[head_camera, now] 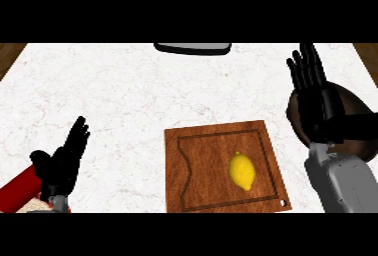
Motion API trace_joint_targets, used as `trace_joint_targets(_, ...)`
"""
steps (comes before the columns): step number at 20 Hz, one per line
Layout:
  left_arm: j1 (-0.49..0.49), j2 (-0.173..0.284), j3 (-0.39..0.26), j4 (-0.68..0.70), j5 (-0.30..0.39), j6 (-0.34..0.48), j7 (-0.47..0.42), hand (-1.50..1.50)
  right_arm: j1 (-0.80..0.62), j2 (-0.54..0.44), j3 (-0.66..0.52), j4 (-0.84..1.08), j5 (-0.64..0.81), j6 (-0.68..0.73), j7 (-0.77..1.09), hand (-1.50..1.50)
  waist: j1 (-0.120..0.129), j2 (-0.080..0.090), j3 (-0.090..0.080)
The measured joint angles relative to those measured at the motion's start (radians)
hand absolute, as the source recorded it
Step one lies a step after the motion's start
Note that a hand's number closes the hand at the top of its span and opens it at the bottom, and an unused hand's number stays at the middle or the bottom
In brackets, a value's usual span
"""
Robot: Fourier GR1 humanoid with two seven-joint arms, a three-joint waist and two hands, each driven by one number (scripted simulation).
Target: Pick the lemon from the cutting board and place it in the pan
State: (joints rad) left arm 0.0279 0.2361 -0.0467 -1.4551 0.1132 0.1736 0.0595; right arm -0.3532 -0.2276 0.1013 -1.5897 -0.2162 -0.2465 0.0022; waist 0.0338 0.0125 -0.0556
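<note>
A yellow lemon point(242, 170) lies on the right half of a brown wooden cutting board point(203, 170) near the counter's front. A dark brown pan point(353, 107) sits at the right edge, mostly hidden behind my right hand point(316, 95) and forearm. That hand is raised over the pan with straight fingers pointing away from me, holding nothing. My left hand point(63, 160) rests open at the lower left, fingers up, well apart from the board.
A dark grey object point(193, 48) pokes in at the counter's far edge, top centre. A red cylinder point(16, 191) lies at the lower left beside my left hand. White marble counter point(118, 95) spreads between them, with wooden edges at both top corners.
</note>
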Motion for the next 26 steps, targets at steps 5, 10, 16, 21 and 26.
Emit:
trace_joint_targets(5,-0.035,-0.046,-0.054,-0.046,-0.011,-0.02,-0.07,0.0,-0.053,-0.015,0.09,-0.018,-0.078,0.2,0.013,1.5,-0.008,-0.009,0.04)
trace_joint_targets(10,-0.069,-0.083,-0.108,-0.086,-0.022,-0.05,-0.139,0.0,0.028,-0.163,0.1,-0.003,-0.054,0.368,-0.037,-1.5,-0.034,-0.012,0.051)
trace_joint_targets(16,-0.059,-0.107,-0.151,-0.134,-0.038,-0.06,-0.141,0.0,0.143,-0.334,0.039,0.019,-0.033,0.589,-0.214,-1.5,-0.038,-0.013,0.055)
trace_joint_targets(21,-0.071,-0.111,-0.142,-0.12,-0.033,-0.08,-0.16,0.0,0.103,-0.409,0.024,0.013,0.047,0.666,-0.237,-1.5,-0.034,-0.013,0.055)
trace_joint_targets(26,-0.073,-0.116,-0.141,-0.119,-0.04,-0.085,-0.159,0.0,0.02,-0.426,0.089,-0.018,0.138,0.711,-0.142,-1.5,-0.027,-0.013,0.055)
